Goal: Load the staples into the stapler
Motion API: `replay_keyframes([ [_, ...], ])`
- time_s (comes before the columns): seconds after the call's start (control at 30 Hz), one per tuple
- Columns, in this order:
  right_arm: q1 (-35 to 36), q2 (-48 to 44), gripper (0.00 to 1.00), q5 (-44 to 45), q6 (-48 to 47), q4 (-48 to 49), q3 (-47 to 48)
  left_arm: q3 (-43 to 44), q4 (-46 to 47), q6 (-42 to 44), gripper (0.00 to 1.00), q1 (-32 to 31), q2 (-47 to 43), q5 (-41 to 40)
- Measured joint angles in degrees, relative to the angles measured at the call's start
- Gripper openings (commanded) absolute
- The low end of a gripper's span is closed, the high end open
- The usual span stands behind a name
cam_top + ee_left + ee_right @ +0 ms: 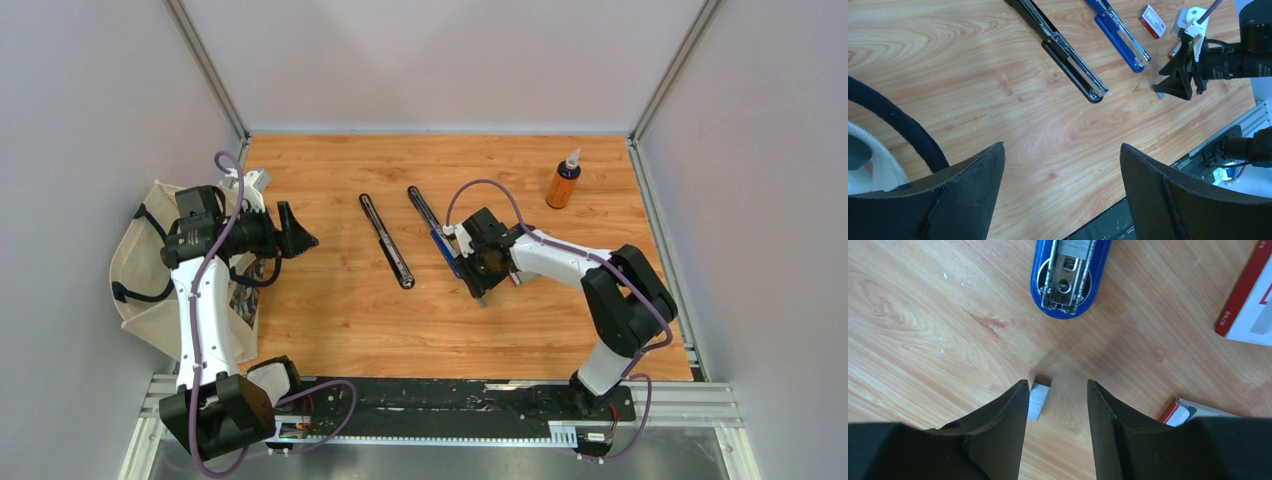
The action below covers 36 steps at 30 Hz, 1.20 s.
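A blue stapler lies swung open on the wooden table, its metal channel facing up; it also shows in the left wrist view and the top view. A small silvery staple strip lies on the table, against the inner side of my right gripper's left finger. My right gripper is open, low over the table, just short of the stapler's end. The white and red staple box lies to its right, also seen in the left wrist view. My left gripper is open and empty, at the table's left.
A black stapler lies open to the left of the blue one. An orange bottle stands at the back right. A beige cloth bag hangs over the left edge. A second red and white piece lies by my right finger.
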Motion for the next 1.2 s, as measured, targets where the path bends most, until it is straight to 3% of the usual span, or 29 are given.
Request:
replay_keyframes([
  [0.57,2.7,1.1,0.39,0.6,0.2,0.0,0.0,0.0,0.0,0.0,0.93,0.0,0.0,-0.5],
  [0.77,2.7,1.1,0.28,1.3,0.4,0.0,0.0,0.0,0.0,0.0,0.93,0.0,0.0,-0.6],
  [0.97,2.7,1.0,0.28,1.7,0.4,0.1,-0.3,0.0,0.0,0.0,0.93,0.0,0.0,-0.7],
  [1.2,2.7,1.0,0.37,1.7,0.6,0.0,-0.3,0.0,0.0,0.0,0.93,0.1,0.0,-1.0],
])
